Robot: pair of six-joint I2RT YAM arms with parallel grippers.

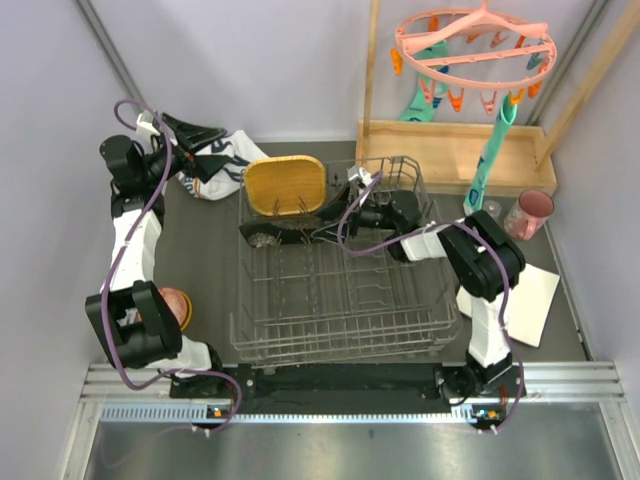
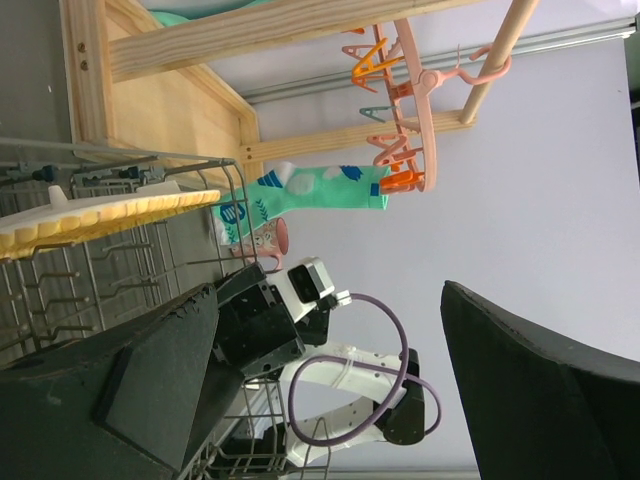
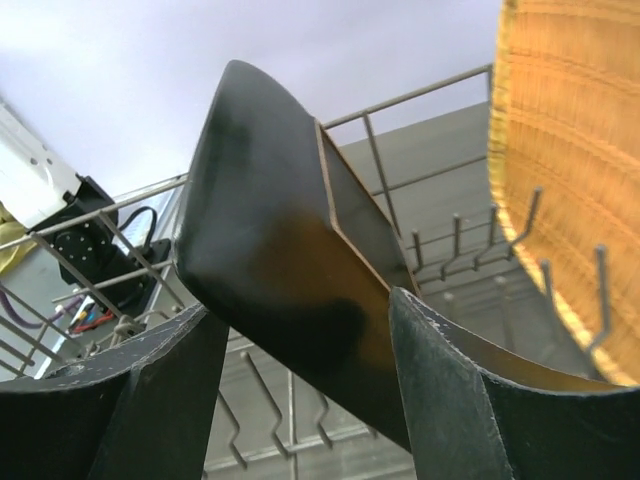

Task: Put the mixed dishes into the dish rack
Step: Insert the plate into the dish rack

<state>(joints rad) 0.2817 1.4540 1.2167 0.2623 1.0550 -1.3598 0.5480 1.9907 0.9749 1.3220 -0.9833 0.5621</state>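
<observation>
Filling the middle of the desk [image 1: 205, 250], the dish rack [image 1: 340, 350] carries the yellow wooden plate [image 1: 285, 185] upright at its far end. Just in front of it, the black floral square plate [image 3: 280, 270] leans tilted among the prongs, between the fingers of the right pincer [image 3: 305, 305]. Its jaws are part-spread; whether they grip I cannot tell. Best to seat the plate's lower edge between prongs, then back straight out. The left pincer [image 2: 330, 290] gapes wide and empty, beyond the rack's far-left corner.
</observation>
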